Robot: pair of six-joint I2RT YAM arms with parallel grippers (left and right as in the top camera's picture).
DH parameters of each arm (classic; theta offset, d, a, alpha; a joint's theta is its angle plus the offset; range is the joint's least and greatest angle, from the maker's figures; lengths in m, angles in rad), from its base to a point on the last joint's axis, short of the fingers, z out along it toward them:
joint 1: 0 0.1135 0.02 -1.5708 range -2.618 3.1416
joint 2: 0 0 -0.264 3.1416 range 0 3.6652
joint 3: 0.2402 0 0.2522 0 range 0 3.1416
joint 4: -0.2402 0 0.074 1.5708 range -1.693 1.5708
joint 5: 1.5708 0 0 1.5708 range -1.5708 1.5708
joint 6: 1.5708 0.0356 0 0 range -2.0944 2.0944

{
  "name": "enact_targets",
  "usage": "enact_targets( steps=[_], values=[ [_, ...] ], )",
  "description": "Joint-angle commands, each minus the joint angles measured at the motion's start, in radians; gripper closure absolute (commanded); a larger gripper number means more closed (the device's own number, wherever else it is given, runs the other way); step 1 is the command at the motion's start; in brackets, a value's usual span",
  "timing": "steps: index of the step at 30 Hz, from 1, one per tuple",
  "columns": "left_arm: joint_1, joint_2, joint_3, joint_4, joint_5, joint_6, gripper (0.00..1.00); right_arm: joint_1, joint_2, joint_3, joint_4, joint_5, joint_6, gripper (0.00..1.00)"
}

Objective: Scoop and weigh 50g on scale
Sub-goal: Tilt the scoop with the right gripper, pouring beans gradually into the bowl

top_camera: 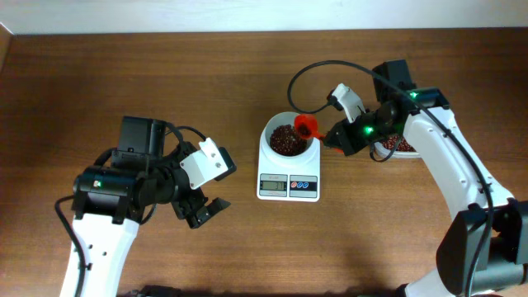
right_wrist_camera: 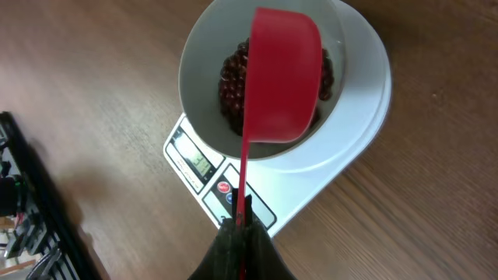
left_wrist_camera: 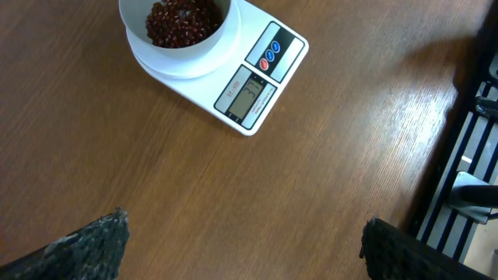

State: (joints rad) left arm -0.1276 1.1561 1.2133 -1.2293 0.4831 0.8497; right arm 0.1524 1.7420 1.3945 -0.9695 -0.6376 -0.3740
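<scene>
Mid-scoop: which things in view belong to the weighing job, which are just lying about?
In the job:
scale
beans on it
red scoop, pinched by the right fingers
bean tub

Lying about:
left fingers, open and idle
black frame at the side

the bowl on the scale is cut off by the top edge in the left wrist view. from the right wrist, the scoop covers much of the beans. the display digits are too faint to read. overhead, the right arm hides most of the tub.
</scene>
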Motion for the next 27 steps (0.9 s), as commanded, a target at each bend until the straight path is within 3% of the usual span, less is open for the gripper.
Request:
enact_targets(
  steps=[1, 4, 16, 18, 19, 21, 27],
  values=[
    [0.006, 0.005, -0.003, 0.002, 0.018, 0.019, 0.01, 0.008, -0.001, -0.003, -0.031, -0.208, -0.206, 0.96],
    [0.006, 0.005, -0.003, 0.002, 0.018, 0.019, 0.01, 0.008, -0.001, -0.003, -0.002, -0.022, -0.019, 0.96],
    [0.006, 0.005, -0.003, 0.002, 0.018, 0.019, 0.01, 0.008, -0.001, -0.003, -0.003, -0.043, -0.012, 0.96],
    [0.006, 0.005, -0.003, 0.002, 0.018, 0.019, 0.01, 0.008, -0.002, -0.003, -0.010, -0.161, -0.112, 0.96],
    [0.006, 0.005, -0.003, 0.002, 0.018, 0.019, 0.01, 0.008, -0.002, -0.003, 0.005, -0.129, -0.103, 0.96],
    [0.006, 0.005, -0.003, 0.002, 0.018, 0.019, 0.01, 0.008, -0.002, -0.003, 0.030, 0.050, 0.063, 0.96],
    [0.006, 0.005, -0.003, 0.002, 0.018, 0.019, 0.01, 0.008, -0.002, -0.003, 0.024, 0.066, 0.076, 0.96]
  ],
)
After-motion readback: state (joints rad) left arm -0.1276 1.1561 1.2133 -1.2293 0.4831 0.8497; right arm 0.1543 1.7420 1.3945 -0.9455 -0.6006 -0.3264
